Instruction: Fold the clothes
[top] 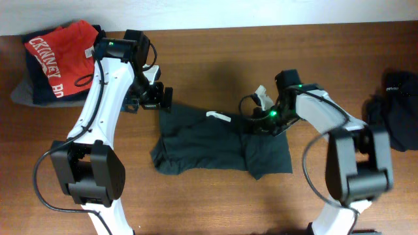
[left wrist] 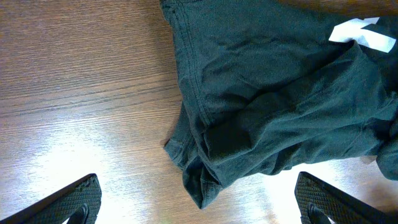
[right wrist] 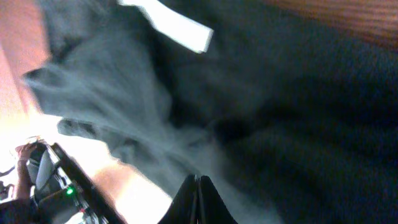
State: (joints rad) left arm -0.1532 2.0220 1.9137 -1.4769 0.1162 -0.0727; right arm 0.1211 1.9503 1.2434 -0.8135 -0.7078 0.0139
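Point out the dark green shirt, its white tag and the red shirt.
dark green shirt (top: 202, 147): overhead view, middle of the spread cloth.
white tag (left wrist: 364, 36): left wrist view, centre of the tag.
red shirt (top: 70, 40): overhead view, plain red area beside the lettering.

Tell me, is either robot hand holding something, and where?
Left gripper: open, nothing held. Right gripper: shut at the upper edge of the dark T-shirt; whether it pinches cloth cannot be told.

Left tool (left wrist: 199, 208) gapes wide; right tool (right wrist: 198, 198) is pinched shut.
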